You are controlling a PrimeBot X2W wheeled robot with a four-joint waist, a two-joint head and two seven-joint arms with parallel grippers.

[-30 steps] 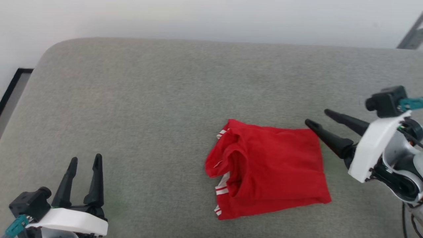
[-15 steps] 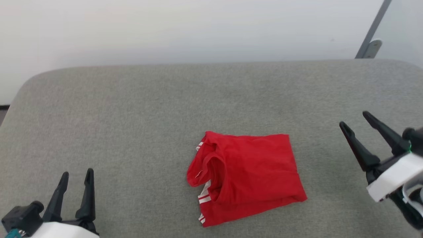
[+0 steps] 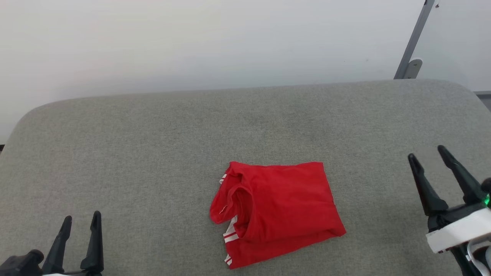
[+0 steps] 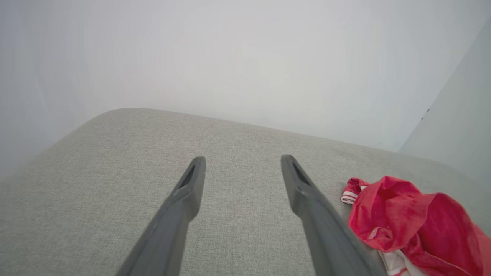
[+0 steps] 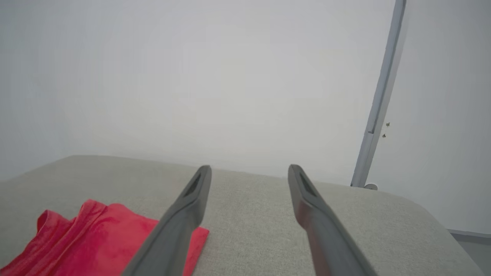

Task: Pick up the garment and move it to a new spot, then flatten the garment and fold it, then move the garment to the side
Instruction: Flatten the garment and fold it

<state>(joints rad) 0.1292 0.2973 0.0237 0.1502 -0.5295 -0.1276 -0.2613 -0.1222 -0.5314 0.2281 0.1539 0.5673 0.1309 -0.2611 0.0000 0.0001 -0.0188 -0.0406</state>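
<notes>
now the garment (image 3: 274, 212) lies folded into a rough red rectangle on the grey pad (image 3: 134, 145), a little right of the middle and toward the near edge in the head view. its left side is the bulky one: the layers curl open there, and white stripes of trim peep out at the top left corner and along the lower left. the top and right of it are smooth plain red. the far edge runs fairly straight, while the near edge slants, with the lower right corner jutting out.

the left gripper (image 3: 82, 216) sits at the lower left corner of the head view, fingers pointing up the picture, spread apart with nothing between them, well apart from the garment. in the left wrist view its fingers frame bare pad, and the garment's rumpled open end, with a bit of striped trim, shows low on the right past the right-hand finger.

the right gripper (image 3: 426, 152) is at the right edge of the head view, fingers leaning up and to the left, likewise spread and empty, clear of the garment's right side. in the right wrist view the smooth end of the garment lies low on the left, partly behind the left-hand finger. how high either gripper is above the pad i cannot tell.

a pale wall (image 3: 191, 46) stands behind the pad, and a grey post (image 3: 413, 42) rises at its far right corner.
</notes>
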